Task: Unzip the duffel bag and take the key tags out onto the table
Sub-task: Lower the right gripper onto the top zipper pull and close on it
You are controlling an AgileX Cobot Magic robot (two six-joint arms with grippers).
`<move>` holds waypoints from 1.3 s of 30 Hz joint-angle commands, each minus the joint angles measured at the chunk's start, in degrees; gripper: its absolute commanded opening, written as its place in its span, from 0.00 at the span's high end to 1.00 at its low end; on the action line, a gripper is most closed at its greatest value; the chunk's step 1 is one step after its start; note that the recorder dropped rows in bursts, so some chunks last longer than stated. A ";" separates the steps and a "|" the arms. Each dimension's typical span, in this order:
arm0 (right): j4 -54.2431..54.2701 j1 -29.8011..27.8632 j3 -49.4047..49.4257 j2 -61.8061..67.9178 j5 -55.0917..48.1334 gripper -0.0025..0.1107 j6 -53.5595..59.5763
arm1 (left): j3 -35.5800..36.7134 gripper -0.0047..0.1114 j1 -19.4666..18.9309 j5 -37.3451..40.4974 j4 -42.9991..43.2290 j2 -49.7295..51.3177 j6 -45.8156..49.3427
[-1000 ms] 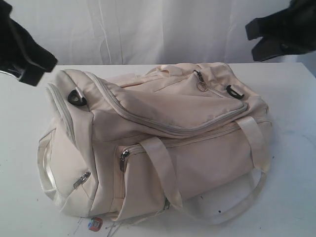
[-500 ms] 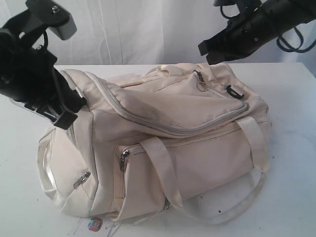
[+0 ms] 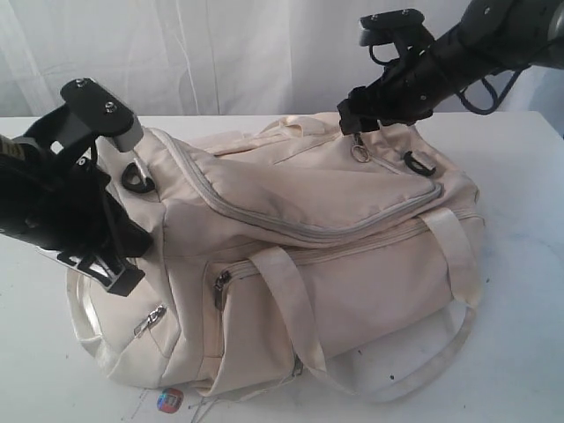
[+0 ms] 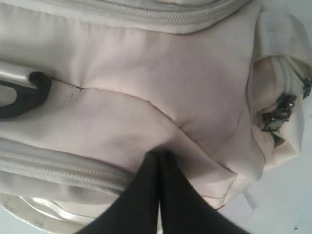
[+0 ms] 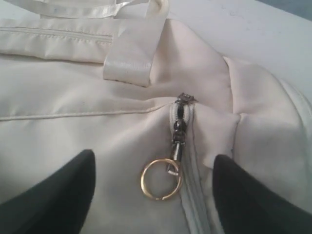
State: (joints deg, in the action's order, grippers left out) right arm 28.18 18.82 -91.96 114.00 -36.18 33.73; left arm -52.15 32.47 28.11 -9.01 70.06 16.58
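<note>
The cream-white duffel bag point(image 3: 335, 256) lies on its side on the white table point(image 3: 520, 176), with all its zippers closed. My left gripper point(image 3: 122, 271) is shut, and its tips point(image 4: 158, 155) press into the fabric of the bag's left end beside a grey zipper point(image 4: 58, 168). My right gripper point(image 3: 354, 122) hovers open just above the bag's top. Its black fingers point(image 5: 58, 195) stand either side of the main zipper pull and its gold ring point(image 5: 162, 179), without touching it. The key tags are hidden.
A small red-blue round sticker point(image 3: 169, 399) lies on the table at the bag's front left corner. Webbing handles point(image 3: 458, 264) loop out toward the front right. Black strap clips point(image 3: 419, 164) sit on top. A white curtain point(image 3: 247, 53) hangs behind.
Both arms have come down from the upper corners onto the bag. The left one dropped to the bag's left end, and the right one moved in over the zipper ring.
</note>
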 commanded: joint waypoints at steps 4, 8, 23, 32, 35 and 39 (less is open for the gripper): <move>-3.95 0.04 -2.37 2.23 1.23 0.38 -6.30 | 0.64 0.96 0.30 0.23 -1.99 -0.19 0.17; -3.83 0.04 -2.76 3.63 -0.44 0.40 -8.49 | 0.64 0.96 0.30 -0.03 -2.56 -0.19 0.17; 0.42 0.07 -2.76 5.51 -2.36 0.46 -8.71 | 0.64 0.96 0.30 -0.25 -4.04 -0.19 0.32; 0.31 -0.03 -2.76 6.01 -2.60 0.48 -9.60 | 0.64 0.96 0.30 -0.25 -4.04 -0.19 0.32; 0.31 -0.03 -2.76 6.88 -3.42 0.48 -9.80 | 0.64 0.96 0.30 -0.25 -4.04 -0.19 0.32; 0.31 -0.03 -2.76 7.58 -3.81 0.49 -9.97 | 0.64 0.96 0.30 -0.25 -4.04 -0.19 0.32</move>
State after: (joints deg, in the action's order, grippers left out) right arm 28.36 18.82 -94.62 121.31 -39.17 24.21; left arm -52.04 32.47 27.53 -11.69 70.06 16.79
